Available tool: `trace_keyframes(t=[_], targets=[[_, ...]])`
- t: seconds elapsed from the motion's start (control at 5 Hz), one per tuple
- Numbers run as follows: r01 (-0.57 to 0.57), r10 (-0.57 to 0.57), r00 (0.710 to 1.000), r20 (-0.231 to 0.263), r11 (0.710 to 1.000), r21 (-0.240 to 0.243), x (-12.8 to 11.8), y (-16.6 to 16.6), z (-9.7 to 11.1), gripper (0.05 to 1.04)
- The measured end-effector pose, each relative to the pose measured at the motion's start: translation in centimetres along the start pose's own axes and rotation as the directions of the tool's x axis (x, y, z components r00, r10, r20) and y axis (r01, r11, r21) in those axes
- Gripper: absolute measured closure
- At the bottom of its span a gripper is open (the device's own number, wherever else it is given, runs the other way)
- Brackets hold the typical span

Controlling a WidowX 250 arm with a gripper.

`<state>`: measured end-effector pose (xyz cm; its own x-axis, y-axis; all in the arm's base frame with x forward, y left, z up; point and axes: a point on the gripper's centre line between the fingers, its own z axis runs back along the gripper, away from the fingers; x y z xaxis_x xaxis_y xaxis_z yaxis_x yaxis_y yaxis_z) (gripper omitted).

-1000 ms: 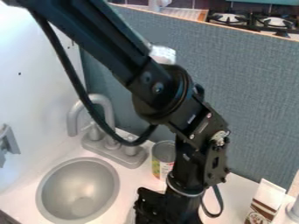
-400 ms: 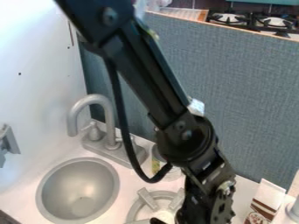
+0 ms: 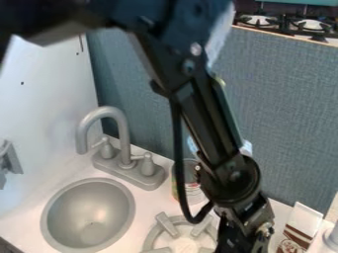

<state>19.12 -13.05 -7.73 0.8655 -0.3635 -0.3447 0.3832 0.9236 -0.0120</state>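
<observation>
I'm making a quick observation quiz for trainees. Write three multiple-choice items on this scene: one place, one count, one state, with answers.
1. In the picture, where is the sink?
A. Right of the carton
B. Above the faucet
C. Left of the burner ring

2. How many handles flank the faucet's spout?
A. One
B. Two
C. Four

3. How is the can?
A. Upright, partly behind the arm
B. On its side in the sink
C. Upside down on the burner ring

C: the basin lies at lower left, the ring beside it.
B: one handle rises on each side.
A: its side stands vertical, and the arm overlaps it.
</observation>
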Motion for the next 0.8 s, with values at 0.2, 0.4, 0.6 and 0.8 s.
trace_keyframes(t=[0.2, 0.4, 0.6, 0.8], targets=[[0.008, -0.008, 1.0, -0.021, 1.0, 0.0, 0.8, -0.1, -1.1, 0.083], [0.004, -0.004, 1.0, -0.03, 1.0, 0.004, 1.8, -0.2, -1.3, 0.14], [0.004, -0.004, 1.0, -0.02, 1.0, 0.003, 2.6, -0.3, -1.3, 0.45], [0.0, 0.0, 1.0, -0.012, 1.0, -0.01, 2.7, -0.5, -1.3, 0.586]])
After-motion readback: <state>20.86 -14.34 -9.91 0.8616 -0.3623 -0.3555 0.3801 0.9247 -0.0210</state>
